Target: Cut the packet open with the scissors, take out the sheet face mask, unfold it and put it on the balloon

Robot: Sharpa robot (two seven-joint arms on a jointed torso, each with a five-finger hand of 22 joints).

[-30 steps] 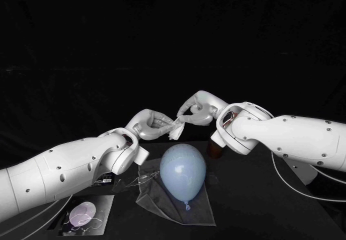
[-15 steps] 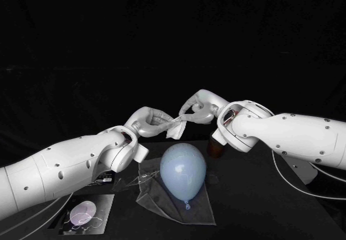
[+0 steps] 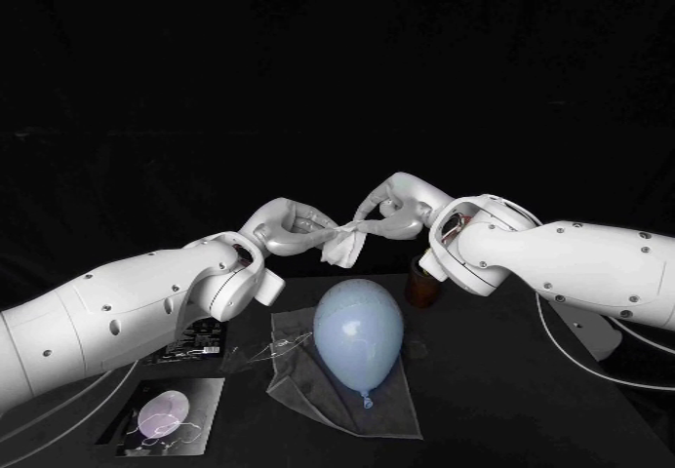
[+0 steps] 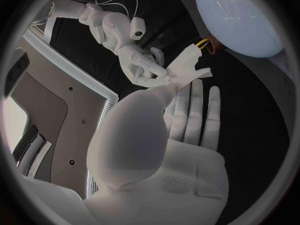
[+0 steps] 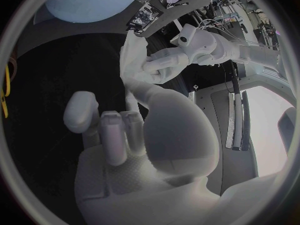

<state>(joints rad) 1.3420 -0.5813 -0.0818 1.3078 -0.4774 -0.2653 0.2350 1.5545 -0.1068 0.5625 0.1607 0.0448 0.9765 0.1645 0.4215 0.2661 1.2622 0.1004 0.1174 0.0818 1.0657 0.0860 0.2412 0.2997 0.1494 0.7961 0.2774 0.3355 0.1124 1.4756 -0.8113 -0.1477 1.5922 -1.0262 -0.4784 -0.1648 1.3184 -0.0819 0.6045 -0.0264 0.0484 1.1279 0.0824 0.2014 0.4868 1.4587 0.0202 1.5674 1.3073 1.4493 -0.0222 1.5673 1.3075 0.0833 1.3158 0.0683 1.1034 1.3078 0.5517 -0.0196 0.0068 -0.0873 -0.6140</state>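
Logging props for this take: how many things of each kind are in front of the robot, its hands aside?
pale blue balloon: 1
sheet face mask: 1
clear plastic sheet: 1
dark grey cloth: 1
dark packet: 1
printed picture: 1
brown holder: 1
Total: 7

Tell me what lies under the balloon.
A dark grey cloth lies under the balloon, spread on the black table. The part directly beneath the balloon is covered.
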